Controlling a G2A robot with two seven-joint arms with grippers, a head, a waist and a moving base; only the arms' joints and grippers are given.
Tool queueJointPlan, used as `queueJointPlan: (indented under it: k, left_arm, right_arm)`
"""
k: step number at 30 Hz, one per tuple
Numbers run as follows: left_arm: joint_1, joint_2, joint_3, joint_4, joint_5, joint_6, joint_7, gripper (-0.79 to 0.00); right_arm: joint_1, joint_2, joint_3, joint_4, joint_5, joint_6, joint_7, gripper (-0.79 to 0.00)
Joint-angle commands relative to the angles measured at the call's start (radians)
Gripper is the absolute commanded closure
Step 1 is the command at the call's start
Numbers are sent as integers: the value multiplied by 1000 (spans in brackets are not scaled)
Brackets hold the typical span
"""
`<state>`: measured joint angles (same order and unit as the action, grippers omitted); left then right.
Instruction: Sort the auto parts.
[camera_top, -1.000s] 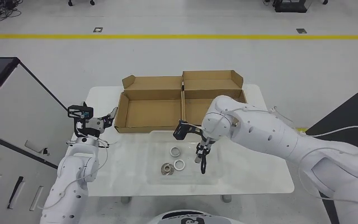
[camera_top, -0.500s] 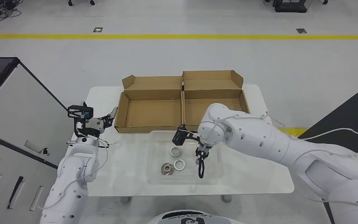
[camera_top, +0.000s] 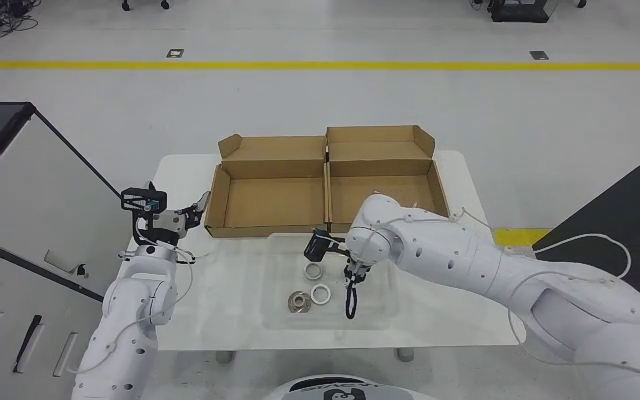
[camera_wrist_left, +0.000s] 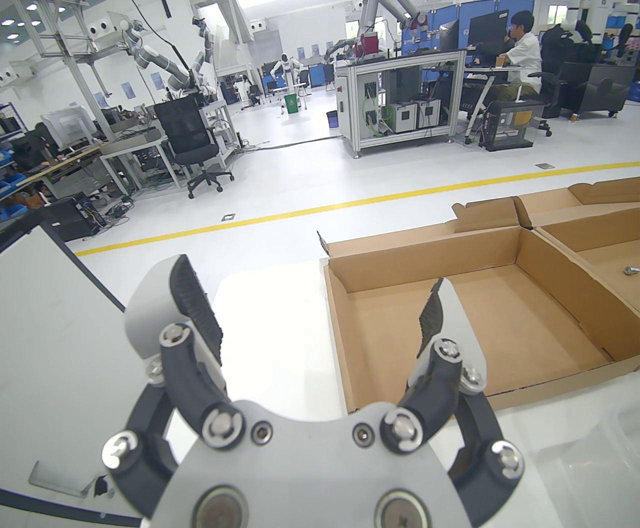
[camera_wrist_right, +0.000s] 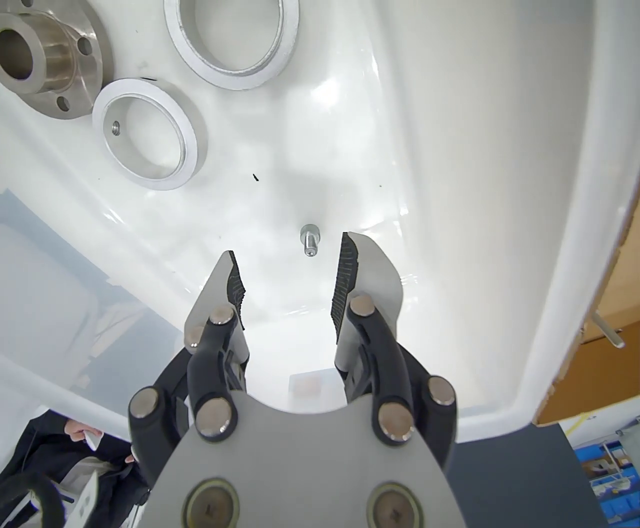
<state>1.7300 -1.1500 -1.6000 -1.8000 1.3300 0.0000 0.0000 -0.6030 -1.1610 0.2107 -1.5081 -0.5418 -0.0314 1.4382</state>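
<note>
In the white tray (camera_wrist_right: 575, 240) lie two silver rings (camera_wrist_right: 150, 134) (camera_wrist_right: 231, 40), a metal flange (camera_wrist_right: 45, 55) and a small bolt (camera_wrist_right: 309, 240). My right gripper (camera_wrist_right: 288, 252) hangs open low over the tray floor, with the bolt just beyond its fingertips and nothing between them. From above, the right gripper (camera_top: 349, 310) is just right of the rings (camera_top: 321, 294) and the flange (camera_top: 298, 300). My left gripper (camera_wrist_left: 310, 295) is open and empty, held off the table's left side near the left cardboard box (camera_wrist_left: 450, 310); in the top view it (camera_top: 195, 210) is beside that box.
Two open cardboard boxes (camera_top: 265, 200) (camera_top: 385, 195) stand side by side behind the tray (camera_top: 385, 300). A bolt (camera_wrist_left: 631, 270) lies in the right box, also seen past the tray rim as a bolt (camera_wrist_right: 607, 332). A white panel stands left of the table.
My right gripper has moved down, closer to the tray floor. The left arm has stayed still.
</note>
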Motion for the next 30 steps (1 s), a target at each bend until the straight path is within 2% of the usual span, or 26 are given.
queueJointPlan:
  k: [1, 4, 9, 30]
  left_arm:
    - [0, 0, 0, 0, 0, 0, 0, -785]
    - [0, 0, 0, 0, 0, 0, 0, -785]
    - [0, 0, 0, 0, 0, 0, 0, -785]
    - [0, 0, 0, 0, 0, 0, 0, -785]
  right_arm:
    - [-3, -5, 2, 12, -5, 3, -1, -428]
    - [-8, -12, 4, 24, -16, 7, -3, -406]
    - [-17, -19, 14, 39, -31, 12, -6, -413]
    - [-60, -24, 62, 53, -57, 1, 22, -265]
